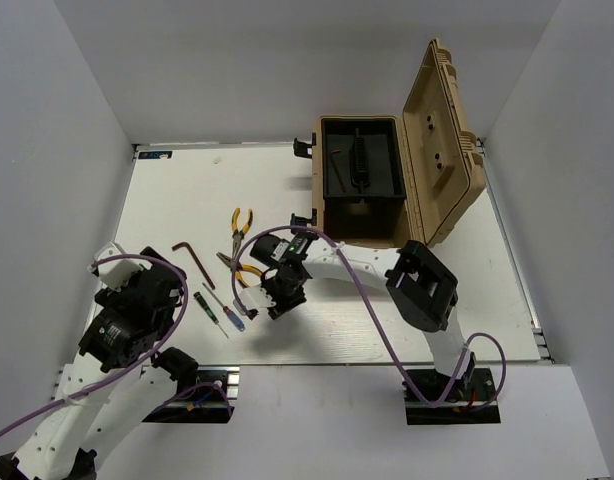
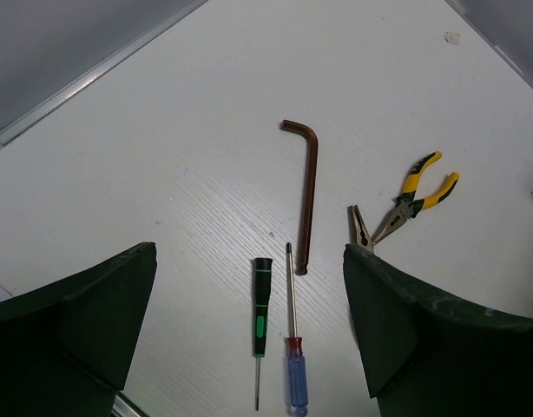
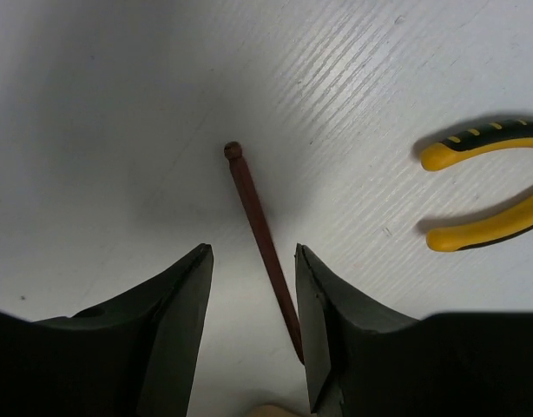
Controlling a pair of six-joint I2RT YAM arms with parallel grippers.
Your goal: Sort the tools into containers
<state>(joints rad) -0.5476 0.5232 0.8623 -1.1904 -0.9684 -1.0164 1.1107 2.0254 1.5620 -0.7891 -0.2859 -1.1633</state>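
My left gripper (image 2: 249, 252) is open above a green-and-black screwdriver (image 2: 260, 308) and a blue-and-red-handled screwdriver (image 2: 295, 373) lying side by side. A brown L-shaped hex key (image 2: 310, 195) and yellow-handled pliers (image 2: 414, 195) lie beyond them. My right gripper (image 3: 253, 252) is open low over the table, astride a thin reddish-brown rod (image 3: 249, 204) with a rounded tip, nearer the right finger. Yellow plier handles (image 3: 483, 187) lie to its right. From above, the right gripper (image 1: 259, 298) sits by a second pair of pliers (image 1: 242, 268), and the left gripper (image 1: 175, 288) is at the left.
A tan toolbox (image 1: 359, 225) stands open at the back right, lid (image 1: 442, 140) raised. Its black tray (image 1: 382, 165) holds a dark hex key (image 1: 334, 160). White walls close in the table on the left, back and right.
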